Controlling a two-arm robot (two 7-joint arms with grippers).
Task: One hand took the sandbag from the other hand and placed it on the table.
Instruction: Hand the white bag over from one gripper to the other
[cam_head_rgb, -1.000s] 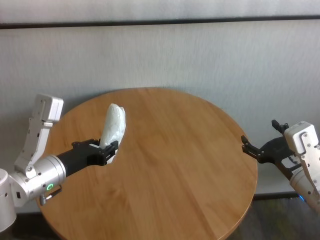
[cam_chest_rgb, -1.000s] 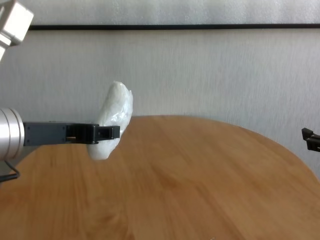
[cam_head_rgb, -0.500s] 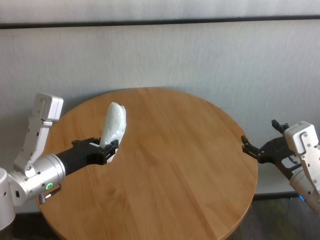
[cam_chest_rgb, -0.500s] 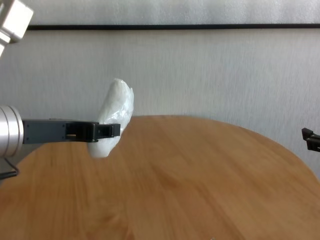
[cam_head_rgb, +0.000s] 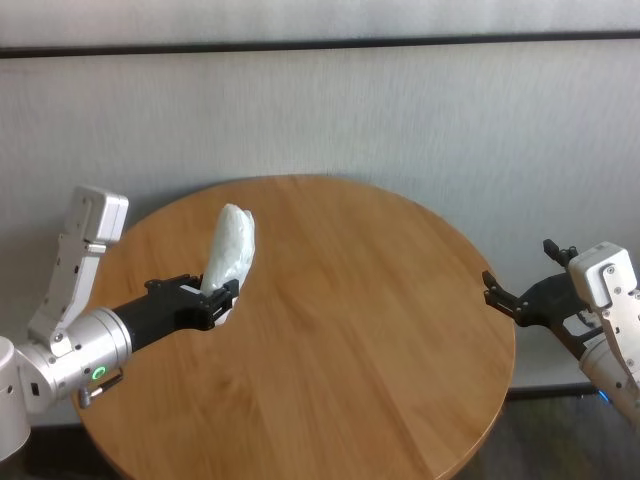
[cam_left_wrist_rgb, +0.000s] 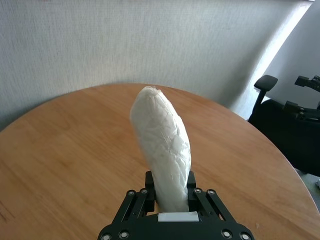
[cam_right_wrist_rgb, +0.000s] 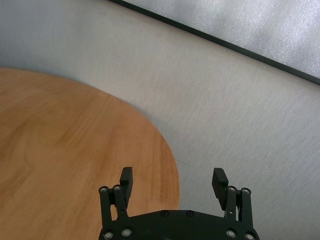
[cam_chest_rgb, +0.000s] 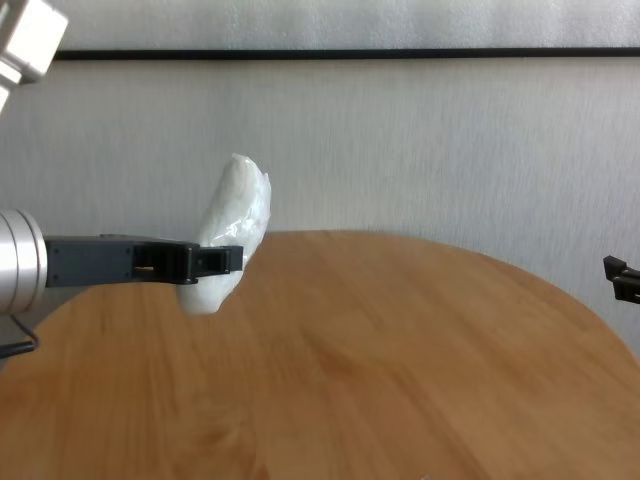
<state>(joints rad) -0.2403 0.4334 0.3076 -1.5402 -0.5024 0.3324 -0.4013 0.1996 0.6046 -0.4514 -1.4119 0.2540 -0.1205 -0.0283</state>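
The white, crinkly sandbag (cam_head_rgb: 229, 256) (cam_chest_rgb: 229, 228) (cam_left_wrist_rgb: 163, 144) stands nearly upright above the left part of the round wooden table (cam_head_rgb: 350, 330). My left gripper (cam_head_rgb: 222, 300) (cam_chest_rgb: 222, 261) (cam_left_wrist_rgb: 172, 197), on the green-lit wrist, is shut on the sandbag's lower end and holds it clear of the tabletop. Off the table's right edge, my right gripper (cam_head_rgb: 495, 290) (cam_right_wrist_rgb: 173, 181) hangs open with nothing between its fingers. Only its fingertips (cam_chest_rgb: 616, 276) show in the chest view.
A grey wall runs behind the table (cam_chest_rgb: 420, 350). In the left wrist view a dark office chair (cam_left_wrist_rgb: 280, 117) stands beyond the table's right side.
The left gripper has lifted the sandbag very slightly. The right arm has not moved.
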